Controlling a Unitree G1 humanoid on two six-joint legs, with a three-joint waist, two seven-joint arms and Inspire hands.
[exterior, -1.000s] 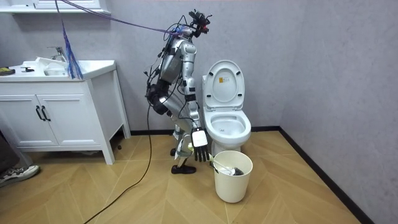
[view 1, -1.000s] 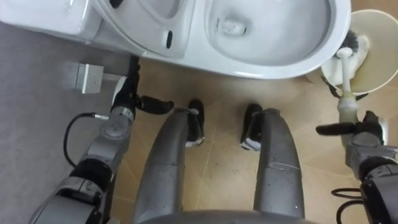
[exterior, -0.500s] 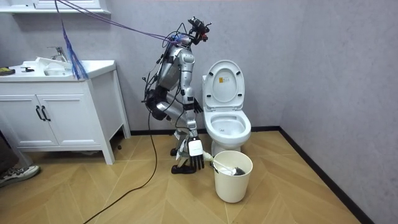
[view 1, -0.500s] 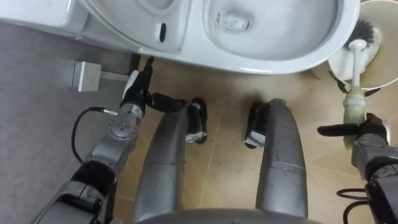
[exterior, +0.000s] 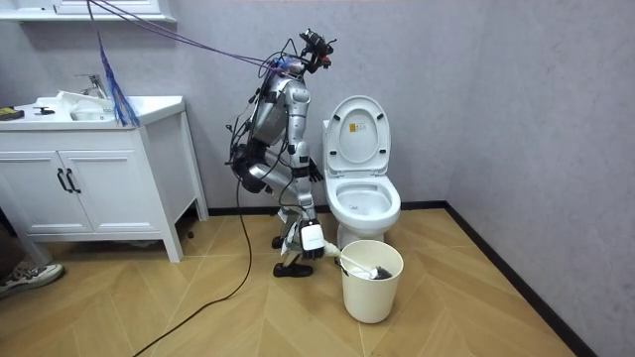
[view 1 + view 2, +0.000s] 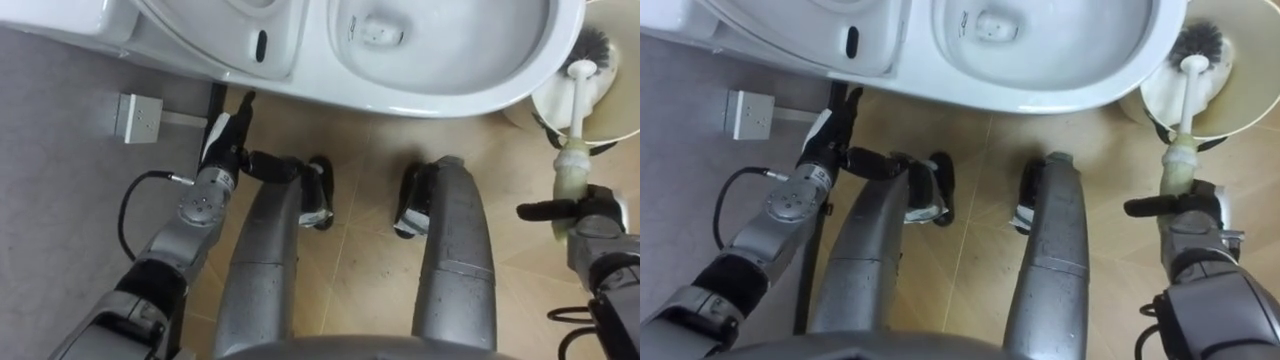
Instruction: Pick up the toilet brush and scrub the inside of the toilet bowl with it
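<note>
The right hand (image 6: pixel 1196 216) has its fingers clamped round the brush (image 6: pixel 1183 95) handle's low end. Beyond the fingertips, the bristles sit in the bucket (image 6: pixel 1242 100) beside the toilet (image 6: pixel 1080 92). The left hand (image 6: pixel 828 135) hangs, fingers straight and together.

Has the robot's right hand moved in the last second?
Yes. In the room view the right hand has dropped lower, closer to the rim of the white bucket, which stayed put.

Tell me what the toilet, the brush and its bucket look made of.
Toilet: glazed ceramic, probably; glossy white with soft reflections. Brush: white plastic handle, beige grip, dark bristles, likely synthetic. Bucket: matte cream plastic, by its thin even wall.
</note>
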